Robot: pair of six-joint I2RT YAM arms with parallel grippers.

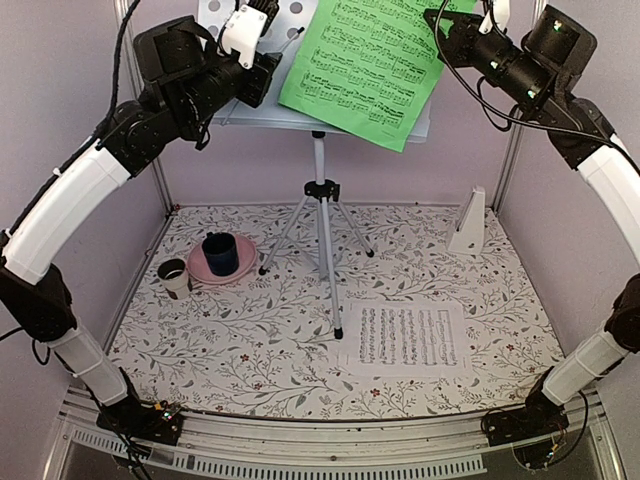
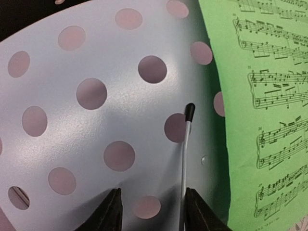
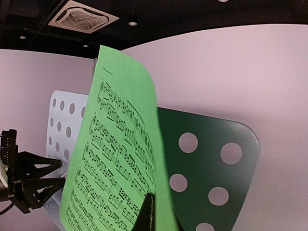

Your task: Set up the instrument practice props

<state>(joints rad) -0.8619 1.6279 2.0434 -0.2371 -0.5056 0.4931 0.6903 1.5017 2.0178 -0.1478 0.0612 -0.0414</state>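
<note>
**Green sheet [image 1: 360, 70] goes onto the stand [image 1: 320, 190]**

The right pincer [image 1: 442, 28] is clamped on the green sheet's right edge, holding it tilted across the stand's desk [image 2: 96, 120]. To seat it well, the sheet should probably be squared and lowered until its bottom edge meets the ledge [image 1: 270, 118]. The left pincer [image 2: 151, 211] stands half-wide at the desk, the thin wire clip [image 2: 185, 154] between its jaws, ungripped, the sheet just beside it.

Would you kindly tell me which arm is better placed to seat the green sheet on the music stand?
Right: the right pincer is shut on the green sheet at the desk; the left pincer faces bare desk, off the sheet.
</note>
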